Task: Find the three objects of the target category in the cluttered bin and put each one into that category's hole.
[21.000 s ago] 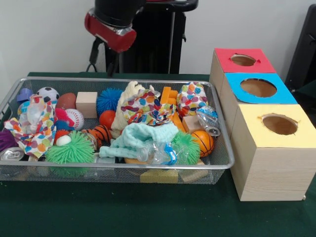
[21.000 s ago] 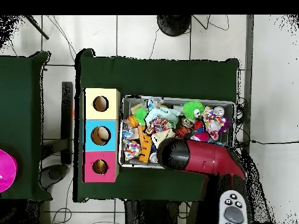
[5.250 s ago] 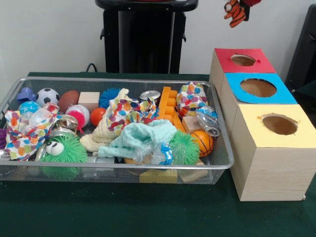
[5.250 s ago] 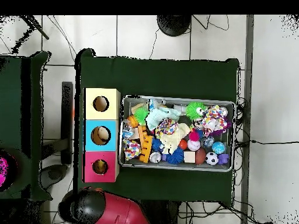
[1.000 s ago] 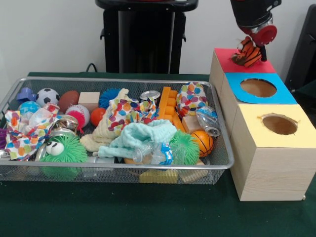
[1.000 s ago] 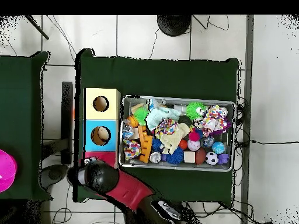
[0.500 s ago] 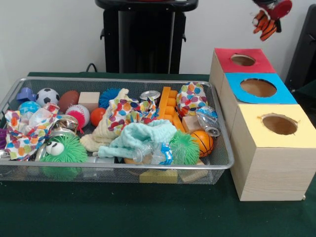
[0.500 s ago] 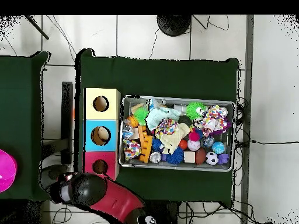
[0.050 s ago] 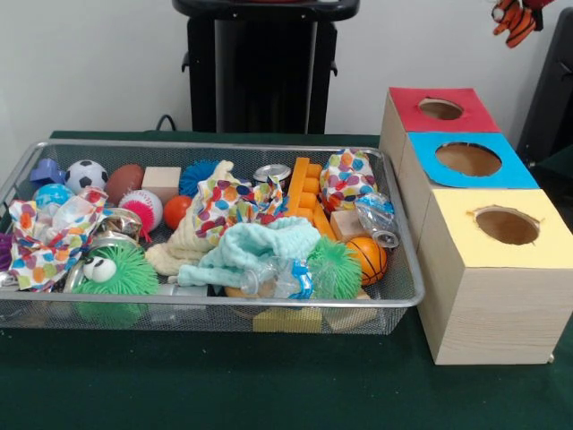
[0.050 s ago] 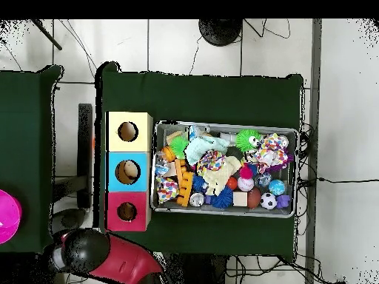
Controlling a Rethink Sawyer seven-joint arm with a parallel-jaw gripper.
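I see the tabletop (image 9: 224,385), covered in dark green cloth, carrying two things directly: a wire mesh bin (image 9: 394,296) full of toys, and just beside it a row of three wooden boxes (image 9: 488,305) topped red, blue and yellow, each with a round hole.

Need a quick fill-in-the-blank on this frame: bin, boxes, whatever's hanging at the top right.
1. The three boxes run red, blue, then ____ from far to near in the front view.
2. The orange tiger-striped toy hangs ____ the red box, not in its hole.
3. The soccer ball lies in the wire bin at the end ____ from the boxes.
4. Each box top has ____ round hole.

Missing words: yellow; above; farthest; one
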